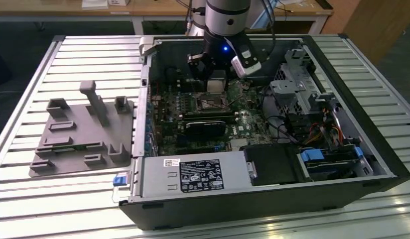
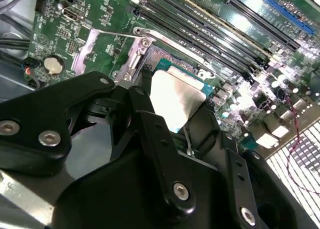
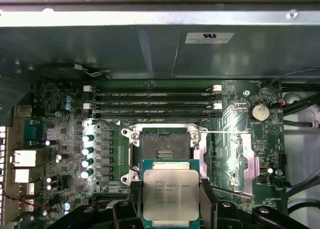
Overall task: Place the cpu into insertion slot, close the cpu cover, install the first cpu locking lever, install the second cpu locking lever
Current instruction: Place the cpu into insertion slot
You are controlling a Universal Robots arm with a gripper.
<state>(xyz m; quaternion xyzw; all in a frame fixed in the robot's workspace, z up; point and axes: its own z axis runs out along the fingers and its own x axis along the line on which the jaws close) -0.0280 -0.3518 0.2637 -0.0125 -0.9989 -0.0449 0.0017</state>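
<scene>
A slatted metal bench [image 1: 32,74] carries an open computer case [image 1: 271,199]; a grey fixture [image 1: 81,134] lies near its edge at the exterior view's left. The claw [image 3: 171,209] grips the cpu [image 3: 170,191] — dull silver top, green rim — just beside the insertion slot [image 3: 162,148], which seems empty.

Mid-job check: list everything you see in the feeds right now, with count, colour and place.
table: one, pale, slatted, bearing everything else.
computer case: one, black, open, on the table.
fixture plate: one, grey, on the table, exterior view's left.
motherboard: one, green, inside the computer case.
insertion slot: one, silver-rimmed, dark centre, empty, on the motherboard.
long slots: several, black, beside the insertion slot.
coin battery: one, silver, on the motherboard.
cpu: one, silver-beige top, held just off the insertion slot, not in it.
gripper: one, black, shut on the cpu.
arm: one, silver-grey, reaching into the computer case.
</scene>
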